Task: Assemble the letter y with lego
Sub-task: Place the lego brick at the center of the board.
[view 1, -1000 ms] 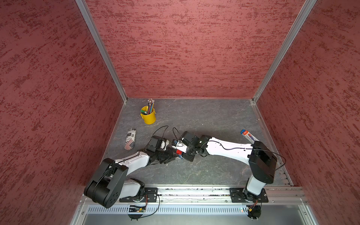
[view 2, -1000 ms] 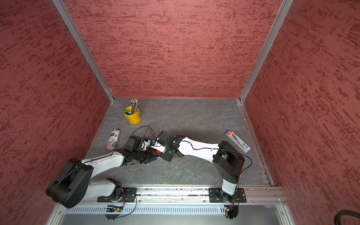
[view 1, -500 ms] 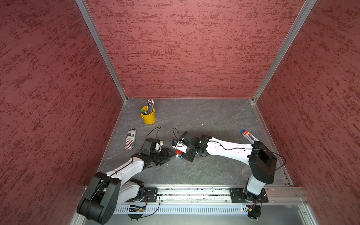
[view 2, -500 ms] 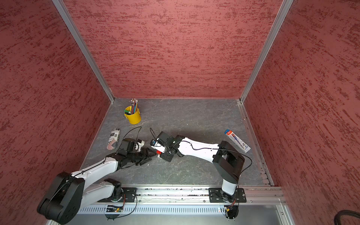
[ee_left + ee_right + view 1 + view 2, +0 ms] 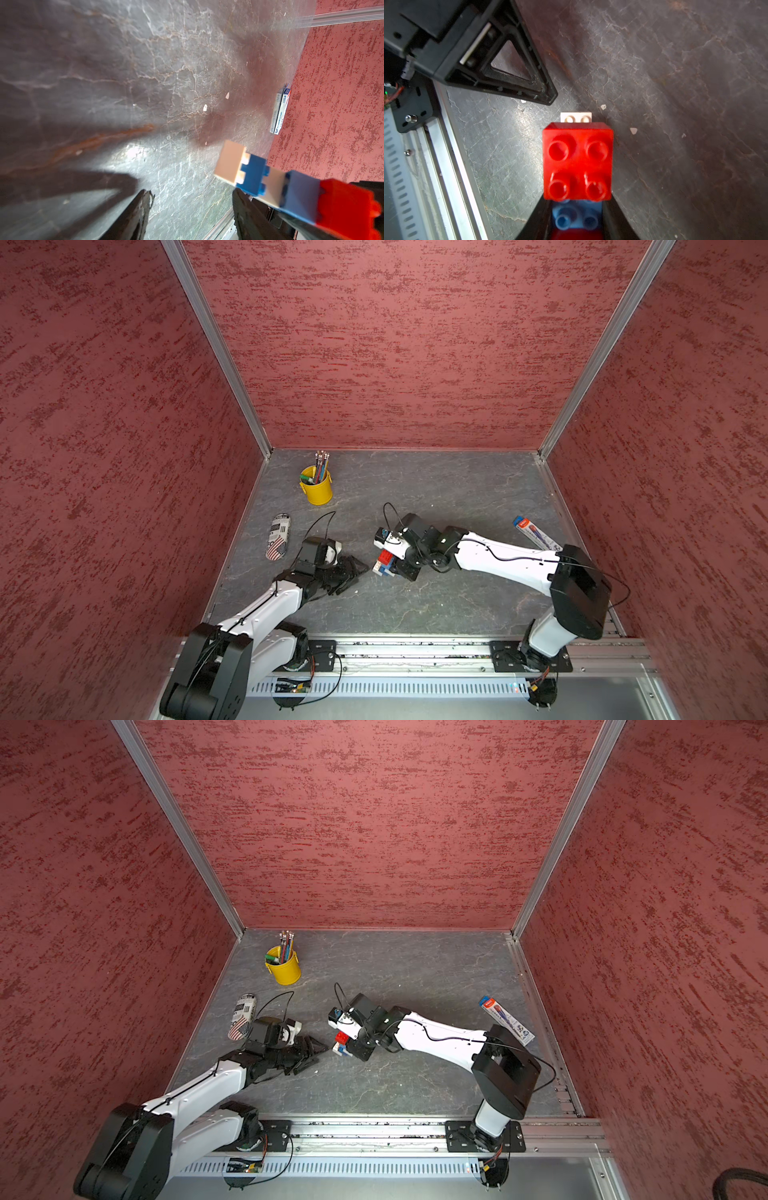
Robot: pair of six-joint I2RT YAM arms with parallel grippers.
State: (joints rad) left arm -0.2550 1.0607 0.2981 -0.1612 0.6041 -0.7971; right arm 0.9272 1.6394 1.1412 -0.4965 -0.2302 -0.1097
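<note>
The lego is joined into one small figure, the letter y, held just above the grey floor. My right gripper is shut on it. The right wrist view shows a red brick on top, the blue brick pinched between the fingers, and a white brick peeking out beyond. In the left wrist view the figure runs white, blue, white, blue, red, beside one finger. My left gripper stands open and empty, a short gap to the left of the figure.
A yellow pencil cup stands at the back left. A flag-patterned can lies near the left wall. A blue and white box lies by the right wall. The metal rail runs along the front edge.
My left gripper has opened and drawn back to the left, away from the lego figure. The right gripper has kept its hold and barely moved.
</note>
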